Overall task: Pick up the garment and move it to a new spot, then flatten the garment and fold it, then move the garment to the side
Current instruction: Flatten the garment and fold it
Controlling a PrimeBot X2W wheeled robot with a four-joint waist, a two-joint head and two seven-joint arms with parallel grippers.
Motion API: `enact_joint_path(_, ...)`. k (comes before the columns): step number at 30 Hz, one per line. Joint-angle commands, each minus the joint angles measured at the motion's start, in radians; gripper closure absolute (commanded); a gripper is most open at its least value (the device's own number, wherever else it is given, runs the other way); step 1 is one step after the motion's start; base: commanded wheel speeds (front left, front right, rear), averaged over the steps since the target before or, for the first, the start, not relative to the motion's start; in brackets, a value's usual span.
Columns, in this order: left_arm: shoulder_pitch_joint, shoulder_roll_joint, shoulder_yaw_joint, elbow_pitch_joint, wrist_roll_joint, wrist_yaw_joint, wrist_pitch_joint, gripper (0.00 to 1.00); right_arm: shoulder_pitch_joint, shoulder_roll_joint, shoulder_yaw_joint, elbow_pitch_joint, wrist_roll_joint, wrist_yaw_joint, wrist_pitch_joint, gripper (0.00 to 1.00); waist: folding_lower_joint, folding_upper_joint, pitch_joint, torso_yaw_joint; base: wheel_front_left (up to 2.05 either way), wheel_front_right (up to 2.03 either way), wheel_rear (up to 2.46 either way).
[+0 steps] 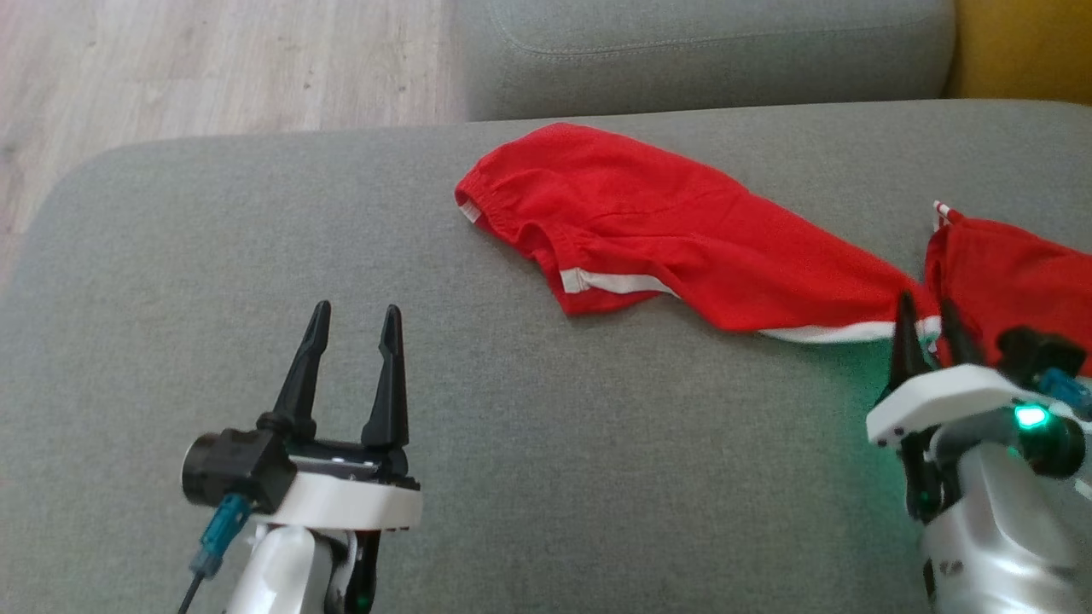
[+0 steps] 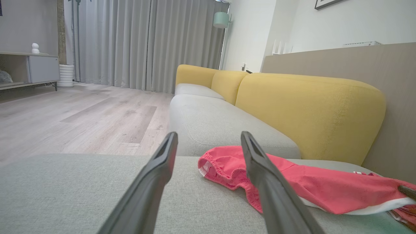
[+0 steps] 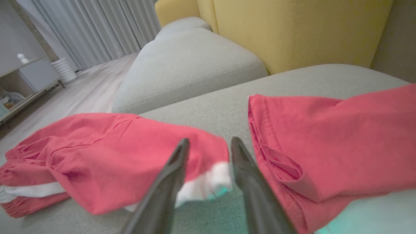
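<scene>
The garment point(image 1: 648, 230) is a red piece with white trim, lying rumpled across the grey sofa seat point(image 1: 546, 477). It stretches from the middle to the right, and another red garment lies folded at the far right. My right gripper point(image 1: 926, 300) sits at the white hem between these two garments. In the right wrist view its fingers point(image 3: 210, 139) stand apart, with the blurred white hem of the garment point(image 3: 113, 146) just beyond them. My left gripper point(image 1: 357, 311) is open over bare cushion at the lower left, well clear of the garment point(image 2: 325, 188).
A second grey seat cushion point(image 1: 708, 51) adjoins the far side, and the yellow backrest point(image 2: 308, 110) runs along the right. The seat's left edge drops to wooden floor point(image 1: 171, 68). Bare cushion lies left of and in front of the garment.
</scene>
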State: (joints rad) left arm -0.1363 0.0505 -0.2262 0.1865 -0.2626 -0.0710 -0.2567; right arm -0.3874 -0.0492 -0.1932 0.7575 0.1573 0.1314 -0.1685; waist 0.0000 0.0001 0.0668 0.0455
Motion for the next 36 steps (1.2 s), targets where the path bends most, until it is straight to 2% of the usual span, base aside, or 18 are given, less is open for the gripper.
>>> enact_joint_path(1,-0.048,0.0,0.033,-0.031,0.008,-0.001,-0.005,0.0,-0.071,-0.001,0.024,-0.025,-0.008,-0.001,-0.032,0.0,0.0,-0.0001,0.004,-0.005,0.0,0.0,0.0)
enact_joint_path(8,-0.052,0.0,0.032,-0.035,0.009,-0.004,-0.005,0.0,-0.07,-0.001,0.089,-0.097,0.015,-0.001,-0.087,0.0,0.0,-0.0001,0.013,-0.021,0.0,0.0,0.0)
enact_joint_path(15,-0.061,0.0,0.021,-0.039,-0.009,-0.004,-0.005,0.0,0.082,-0.001,0.189,-0.382,0.031,-0.001,-0.093,0.0,0.0,-0.0001,0.026,-0.047,0.0,0.0,0.0)
enact_joint_path(20,-0.07,0.0,0.007,-0.037,-0.026,0.002,-0.005,0.0,0.219,-0.001,0.243,-0.52,0.076,-0.001,-0.093,0.0,0.0,-0.0001,0.037,-0.071,0.0,0.0,0.0)
enact_joint_path(29,-0.115,0.0,-0.033,-0.015,-0.034,-0.003,-0.005,0.0,0.262,-0.001,0.266,-0.585,0.096,-0.001,-0.093,0.0,0.0,-0.0001,0.064,-0.126,0.0,0.0,0.0)
enact_joint_path(36,-0.183,0.0,-0.11,0.083,-0.033,-0.023,0.017,0.0,0.26,-0.001,0.263,-0.603,0.099,-0.001,-0.093,0.0,0.0,-0.0001,0.101,-0.172,0.0,0.0,0.0)
